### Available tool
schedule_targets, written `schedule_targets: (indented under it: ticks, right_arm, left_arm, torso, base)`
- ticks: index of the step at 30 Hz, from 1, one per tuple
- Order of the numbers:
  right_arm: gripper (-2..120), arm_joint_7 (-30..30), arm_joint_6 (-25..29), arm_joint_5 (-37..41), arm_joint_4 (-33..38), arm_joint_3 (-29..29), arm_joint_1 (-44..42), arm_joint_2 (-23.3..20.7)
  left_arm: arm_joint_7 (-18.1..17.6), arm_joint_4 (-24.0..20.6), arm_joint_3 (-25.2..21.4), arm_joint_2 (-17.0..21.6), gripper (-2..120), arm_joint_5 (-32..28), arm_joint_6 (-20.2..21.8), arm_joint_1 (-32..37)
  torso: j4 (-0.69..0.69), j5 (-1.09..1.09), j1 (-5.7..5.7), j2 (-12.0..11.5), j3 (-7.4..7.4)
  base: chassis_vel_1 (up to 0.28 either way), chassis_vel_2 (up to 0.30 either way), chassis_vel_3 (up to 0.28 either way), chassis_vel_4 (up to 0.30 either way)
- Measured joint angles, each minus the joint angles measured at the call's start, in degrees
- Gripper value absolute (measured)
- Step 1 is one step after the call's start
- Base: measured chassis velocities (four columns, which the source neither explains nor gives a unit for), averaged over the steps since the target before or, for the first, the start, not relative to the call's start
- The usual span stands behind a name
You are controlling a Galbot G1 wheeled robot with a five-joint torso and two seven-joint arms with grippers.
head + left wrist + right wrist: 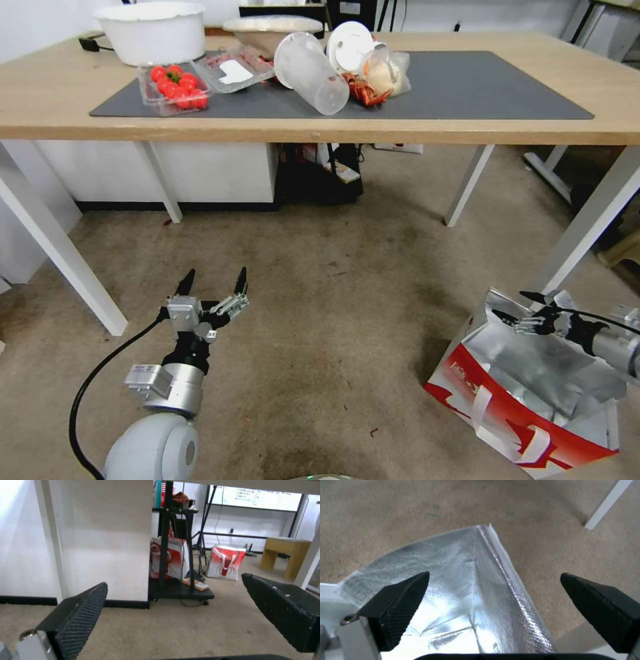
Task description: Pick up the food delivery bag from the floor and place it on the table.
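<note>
From the head view, the food delivery bag (527, 393) stands on the floor (333, 320) at the robot's right, beside a leg of the table (413, 130), its foil mouth gaping. The right gripper (523, 308) hangs over the bag's rear rim, fingers spread and holding nothing. The left gripper (212, 283) hovers low over bare floor, well apart from the bag, also spread.

The left wrist view shows its two black pads (81, 615) wide apart above the floor (186, 627).

The right wrist view shows splayed pads (400, 605) straddling a silver corner fold of the bag (480, 585).
</note>
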Motion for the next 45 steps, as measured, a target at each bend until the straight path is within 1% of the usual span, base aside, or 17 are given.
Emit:
schedule_targets:
  ticks: [6, 14, 15, 16, 19, 22, 23, 24, 26, 27, 28, 31, 32, 35, 36, 37, 45]
  right_arm:
    - [97, -1.0, -1.2, -1.4, -1.8, -2.4, 2.3, 0.0]
    - [78, -2.2, -1.9, -3.5, -4.1, -3.4, 3.6, 0.3]
    - [72, -2.2, -1.9, -3.6, -4.2, -3.4, 3.7, 0.5]
    - [72, -2.2, -1.9, -3.6, -4.2, -3.4, 3.7, 0.5]
    - [60, -2.2, -2.0, -3.7, -4.2, -3.4, 3.7, 0.6]
    - [54, -2.4, -2.0, -3.7, -4.1, -3.2, 3.4, 0.5]
    - [45, -2.6, -2.0, -3.7, -3.8, -2.8, 3.2, 0.3]
    - [45, -2.6, -2.0, -3.7, -3.8, -2.8, 3.2, 0.3]
    - [39, -2.9, -2.0, -3.7, -3.8, -2.6, 3.0, 0.1]
    - [32, -3.0, -2.1, -3.7, -3.7, -2.3, 2.7, -0.1]
    - [32, -3.0, -2.1, -3.7, -3.7, -2.3, 2.7, -0.1]
    - [18, -3.4, -2.3, -3.7, -3.4, -1.5, 2.1, -0.4]
    - [18, -3.4, -2.3, -3.7, -3.4, -1.5, 2.1, -0.4]
    - [5, -4.0, -2.4, -3.5, -3.1, -0.6, 1.2, -0.8]
    - [5, -4.0, -2.4, -3.5, -3.1, -0.6, 1.2, -0.8]
    - [0, -4.2, -2.5, -3.3, -3.0, -0.2, 0.9, -0.8]
    - [0, -4.3, -2.5, -2.1, -2.2, 1.1, -0.6, -0.9]
  left_arm:
    - [0.0, 0.1, 0.0, -0.1, 100, 0.2, 0.0, 0.1]
    - [0.0, 0.3, 0.0, 0.0, 100, 0.3, -0.1, 0.1]
    - [0.0, 0.3, 0.0, 0.0, 100, 0.3, -0.1, 0.1]
    - [0.0, 0.3, 0.0, 0.0, 100, 0.3, -0.1, 0.1]
    - [0.1, 0.3, 0.1, 0.0, 100, 0.4, -0.1, 0.1]
    - [0.1, 0.3, 0.1, 0.0, 100, 0.4, -0.2, 0.1]
    - [0.1, 0.3, 0.1, 0.0, 100, 0.4, -0.2, 0.1]
    - [0.1, 0.3, 0.1, 0.0, 100, 0.4, -0.2, 0.1]
    - [0.1, 0.3, 0.2, -0.1, 100, 0.4, -0.2, 0.0]
    - [0.1, 0.3, 0.2, -0.1, 100, 0.4, -0.2, 0.0]
    - [0.1, 0.3, 0.2, -0.1, 100, 0.4, -0.2, 0.0]
    - [0.1, 0.2, 0.3, -0.1, 100, 0.4, -0.2, 0.1]
    - [0.1, 0.2, 0.3, -0.1, 100, 0.4, -0.2, 0.1]
    - [0.1, 0.1, 0.3, 0.1, 100, 0.5, -0.1, 0.1]
    - [0.1, 0.1, 0.3, 0.1, 100, 0.5, -0.1, 0.1]
    - [0.1, 0.1, 0.3, 0.2, 100, 0.5, -0.1, 0.1]
    - [0.1, 0.1, 0.2, 0.4, 100, 0.5, -0.1, 0.1]
  torso:
    - [0.0, 0.0, 0.0, 0.0, 0.0]
    - [0.0, 0.0, 0.0, 0.0, 0.0]
    - [0.0, 0.0, 0.0, 0.0, 0.0]
    - [0.0, 0.0, 0.0, 0.0, 0.0]
    - [0.0, 0.0, 0.0, 0.0, 0.0]
    - [0.0, 0.0, 0.0, 0.0, 0.0]
    - [0.0, -0.01, 0.0, 0.0, 0.0]
    - [0.0, -0.01, 0.0, 0.0, 0.0]
    - [0.0, -0.01, 0.0, 0.0, -0.01]
    - [0.0, 0.0, 0.0, 0.0, 0.0]
    - [0.0, 0.0, 0.0, 0.0, 0.0]
    - [0.0, -0.01, 0.0, 0.0, -0.01]
    - [0.0, -0.01, 0.0, 0.0, -0.01]
    - [0.0, 0.0, 0.0, 0.0, 0.0]
    - [0.0, 0.0, 0.0, 0.0, 0.0]
    - [0.0, -0.01, 0.0, 0.0, 0.0]
    - [0.0, 0.0, 0.0, 0.0, -0.01]
  base:
    - [0.0, 0.0, 0.0, 0.0]
    - [0.0, 0.0, 0.0, 0.0]
    - [0.0, 0.0, 0.0, 0.0]
    - [0.0, 0.0, 0.0, 0.0]
    - [0.0, 0.0, 0.0, 0.0]
    - [0.0, 0.0, 0.0, 0.0]
    - [0.0, 0.0, 0.0, 0.0]
    - [0.0, 0.0, 0.0, 0.0]
    - [0.0, 0.0, 0.0, 0.0]
    - [0.0, 0.0, 0.0, 0.0]
    - [0.0, 0.0, 0.0, 0.0]
    - [0.0, 0.0, 0.0, 0.0]
    - [0.0, 0.0, 0.0, 0.0]
    - [0.0, 0.0, 0.0, 0.0]
    - [0.0, 0.0, 0.0, 0.0]
    - [0.0, 0.0, 0.0, 0.0]
    - [0.0, 0.0, 0.0, 0.0]
